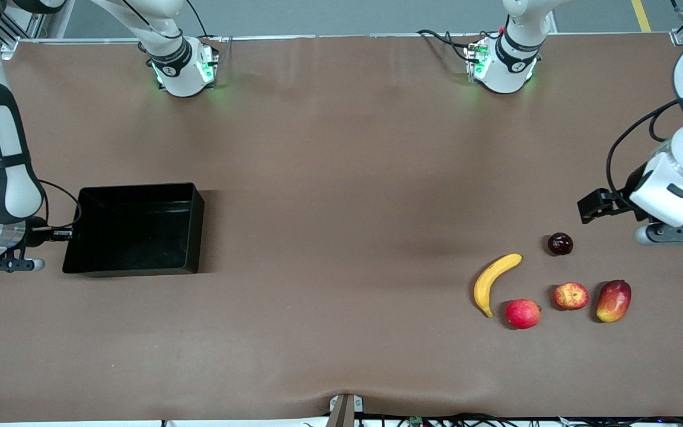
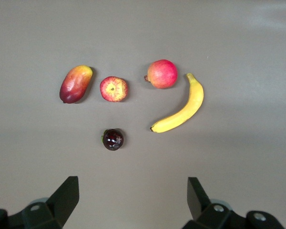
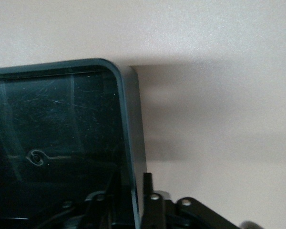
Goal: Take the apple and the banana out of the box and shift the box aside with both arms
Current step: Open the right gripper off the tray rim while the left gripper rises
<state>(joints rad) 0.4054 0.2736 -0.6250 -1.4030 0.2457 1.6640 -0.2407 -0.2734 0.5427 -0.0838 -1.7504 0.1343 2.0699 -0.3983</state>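
The black box [image 1: 190, 228] sits at the right arm's end of the table, empty. My right gripper [image 1: 61, 233] is at the box's end wall with one finger inside and one outside, opening; in the right wrist view the gripper [image 3: 132, 186] straddles it. The yellow banana [image 1: 494, 281] and the red apple with yellow patches [image 1: 571, 296] lie at the left arm's end. My left gripper [image 1: 676, 232] hangs open and empty above the table beside the fruits. Its view shows the banana [image 2: 181, 107], the apple [image 2: 114, 89] and the open gripper [image 2: 132, 200].
A round red fruit [image 1: 522, 313] lies beside the banana's nearer tip. A red-yellow mango [image 1: 613, 300] lies beside the apple. A small dark plum [image 1: 559, 244] lies farther from the front camera than the apple. Brown table [image 1: 341, 178] stretches between box and fruits.
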